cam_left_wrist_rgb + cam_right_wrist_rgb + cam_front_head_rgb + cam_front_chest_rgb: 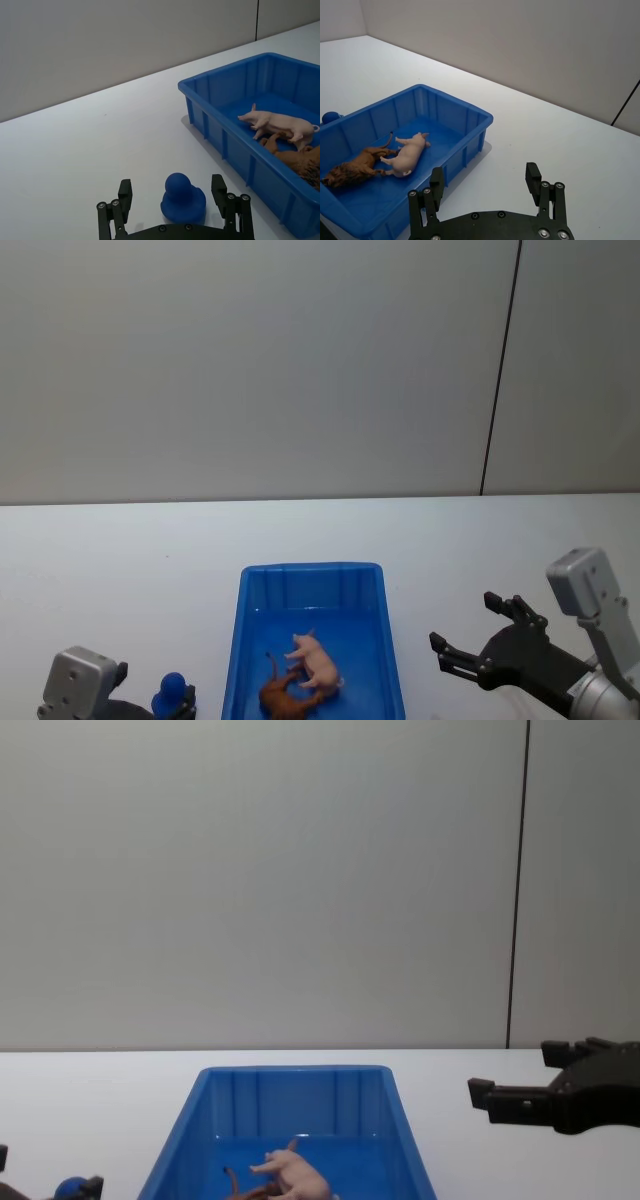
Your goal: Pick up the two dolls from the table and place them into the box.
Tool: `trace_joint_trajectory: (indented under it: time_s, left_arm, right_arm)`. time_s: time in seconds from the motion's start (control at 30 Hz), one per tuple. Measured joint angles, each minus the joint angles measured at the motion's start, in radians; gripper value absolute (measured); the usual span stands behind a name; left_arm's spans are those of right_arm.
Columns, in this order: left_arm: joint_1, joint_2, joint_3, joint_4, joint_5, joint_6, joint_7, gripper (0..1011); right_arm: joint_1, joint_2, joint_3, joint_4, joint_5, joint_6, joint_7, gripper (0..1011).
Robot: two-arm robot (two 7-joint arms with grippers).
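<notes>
— Black jaws first: how do they stand?

— On the right gripper (470, 632) they are spread wide with nothing between them; it hangs over bare table (120, 550) just to the right of the box (312, 572). The left gripper (174, 202) is also spread, low at the near left, its fingers either side of a small blue ball-topped piece (182, 198) on the tabletop. I see no contact with it.

— And the dolls?

— A pig and a lion are in the blue box already. The pig (409, 154) lies on its side on the box floor, and the lion (356, 168) lies beside it, nearer the robot, the two touching or nearly so. With the blue piece still on the table, the placing doesn't look done.

— If one had to be lifted again, how would it handle?

— I'd judge them light, rigid plastic, smooth enough to slip. Take the pig across the trunk, the broadest part, not the thin legs or tail. The lion likewise across the body behind the mane. The ribbed walls leave room to come straight down.
</notes>
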Motion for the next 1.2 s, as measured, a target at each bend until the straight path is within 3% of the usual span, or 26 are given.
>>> trace_joint_trajectory:
  time_s: [0.6,0.9,1.07,1.2]
  left_arm:
    - [-0.062,-0.046,-0.002,0.122,0.011,0.009,-0.127,998]
    - [-0.098,-0.07,-0.003,0.175,0.026,0.024,-0.181,785]
    - [-0.112,-0.076,-0.008,0.186,0.029,0.029,-0.199,611]
    - [-0.12,-0.077,-0.012,0.184,0.033,0.032,-0.207,558]
  right_arm:
    - [0.0,0.0,0.0,0.0,0.0,0.0,0.0,1001]
    - [0.0,0.0,0.0,0.0,0.0,0.0,0.0,1001]
    - [0.0,0.0,0.0,0.0,0.0,0.0,0.0,1001]
    - [0.0,0.0,0.0,0.0,0.0,0.0,0.0,1001]
